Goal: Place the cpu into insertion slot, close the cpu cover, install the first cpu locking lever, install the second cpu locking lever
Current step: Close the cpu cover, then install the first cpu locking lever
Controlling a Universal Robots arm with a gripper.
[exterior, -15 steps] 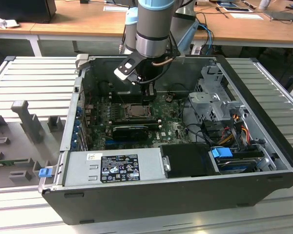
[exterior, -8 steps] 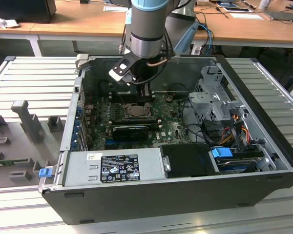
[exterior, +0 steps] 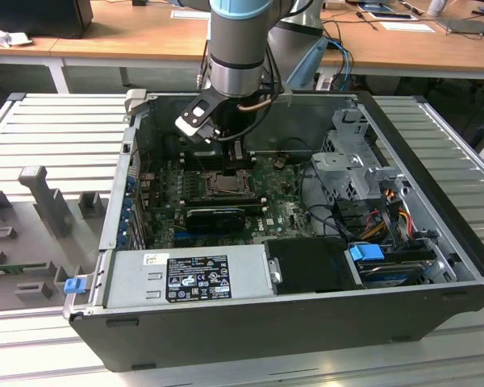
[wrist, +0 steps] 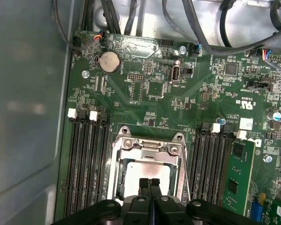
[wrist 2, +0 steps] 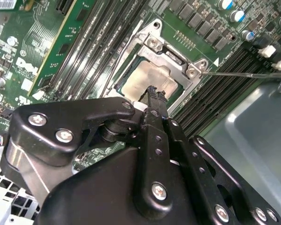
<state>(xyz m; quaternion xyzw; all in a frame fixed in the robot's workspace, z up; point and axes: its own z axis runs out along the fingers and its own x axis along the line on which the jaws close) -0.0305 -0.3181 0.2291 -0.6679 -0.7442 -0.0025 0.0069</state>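
Closed, empty gripper hangs over the cpu seated in the insertion slot; the cpu cover looks down, so lever-latching needs fine aim.

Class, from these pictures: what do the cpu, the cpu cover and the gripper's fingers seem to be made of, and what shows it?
The cpu: likely metal; matte pale silver face with soft glare. The cpu cover: probably bare sheet metal; brighter silvery sheen, thin edges. The gripper's fingers: black and matte; coated metal or plastic, can't tell.
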